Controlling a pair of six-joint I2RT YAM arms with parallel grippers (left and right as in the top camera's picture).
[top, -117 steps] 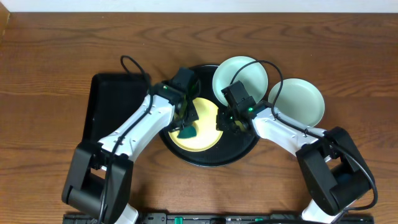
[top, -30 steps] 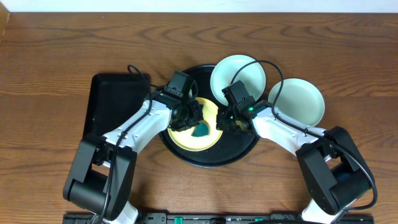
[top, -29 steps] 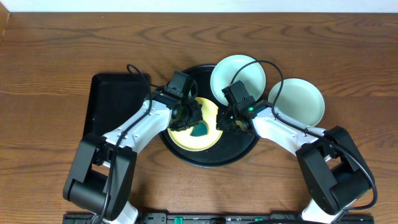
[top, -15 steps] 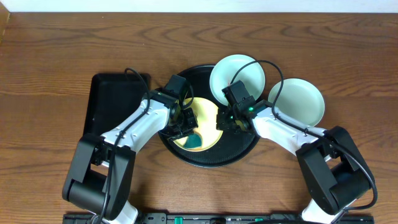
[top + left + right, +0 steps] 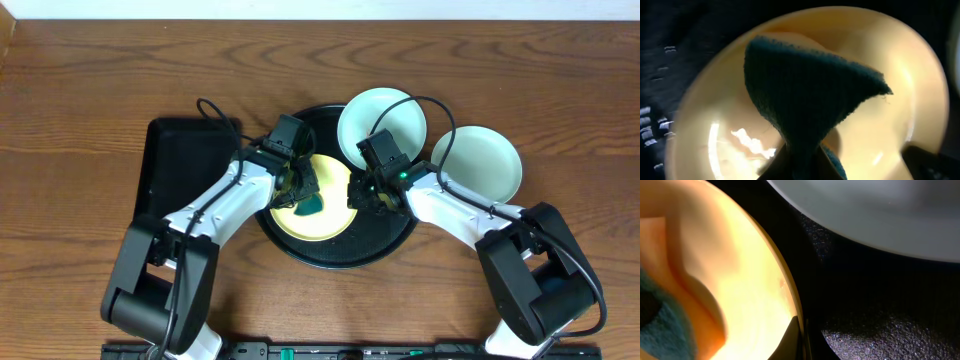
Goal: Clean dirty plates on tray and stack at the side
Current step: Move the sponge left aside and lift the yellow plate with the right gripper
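A pale yellow plate (image 5: 322,228) lies on the round black tray (image 5: 385,235). My left gripper (image 5: 299,190) is shut on a teal cloth (image 5: 306,207) that presses on the plate's left half; the left wrist view shows the cloth (image 5: 805,90) fanned out over the yellow plate (image 5: 890,100) from my left gripper (image 5: 807,152). My right gripper (image 5: 357,197) is shut on the yellow plate's right rim, its thin edge pinched in my right gripper (image 5: 800,330). One pale blue-green plate (image 5: 380,120) overlaps the tray's far right rim. Another (image 5: 478,160) sits on the table to the right.
A rectangular black tray (image 5: 185,165) lies left of the round tray, under my left arm. Both arms reach in from the near edge and meet over the round tray. Bare wooden table (image 5: 100,90) runs all around.
My left gripper has swept the teal cloth across the yellow plate, toward the near left and then toward the far side. The right gripper and the blue-green plates have not moved.
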